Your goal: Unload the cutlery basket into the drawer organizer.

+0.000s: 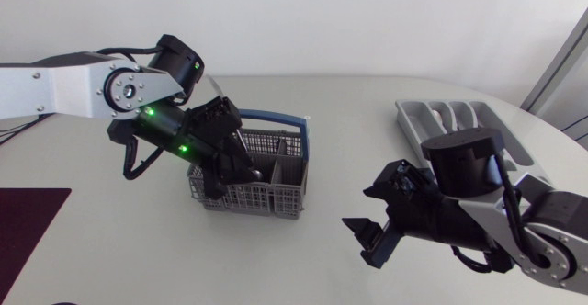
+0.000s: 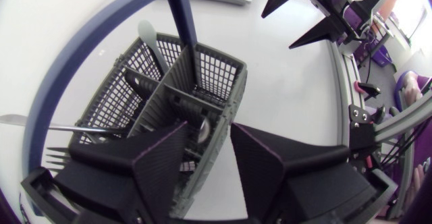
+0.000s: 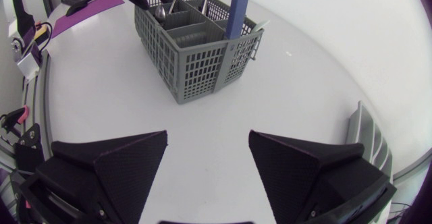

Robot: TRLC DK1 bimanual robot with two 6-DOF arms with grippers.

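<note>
1. Head view: the cutlery basket (image 1: 266, 199) stands near the middle of the table (image 1: 138, 259). The drawer organizer (image 1: 418, 121) lies by the far right edge, well apart from the basket.
   - I can make out no cutlery in the organizer's visible compartments, though the right arm covers its near part.
   - The left gripper (image 1: 237, 163) hovers just above the basket.
   - The right gripper (image 1: 372, 230) hangs over bare table between basket and organizer, spread and holding nothing.

2. Left wrist view: the basket holds several pieces, among them a pale spoon (image 2: 150, 35) at its far side, a fork (image 2: 57, 156) and a metal spoon (image 2: 202, 128).
   - The left gripper's fingers are spread. One is above a compartment by the metal spoon and the other is outside the basket's wall.
   - They pinch nothing that I can see.

3. Right wrist view: the basket sits well ahead of the right gripper (image 3: 207, 140), with handles showing above its rim.
   - A corner of the organizer lies beside the gripper.
   - Its claw gapes wide with only table under it.

4. Judgement: the unloading looks barely begun. No piece is visibly delivered, the first grasp is not closed, and the whole basket is left to do.
</note>
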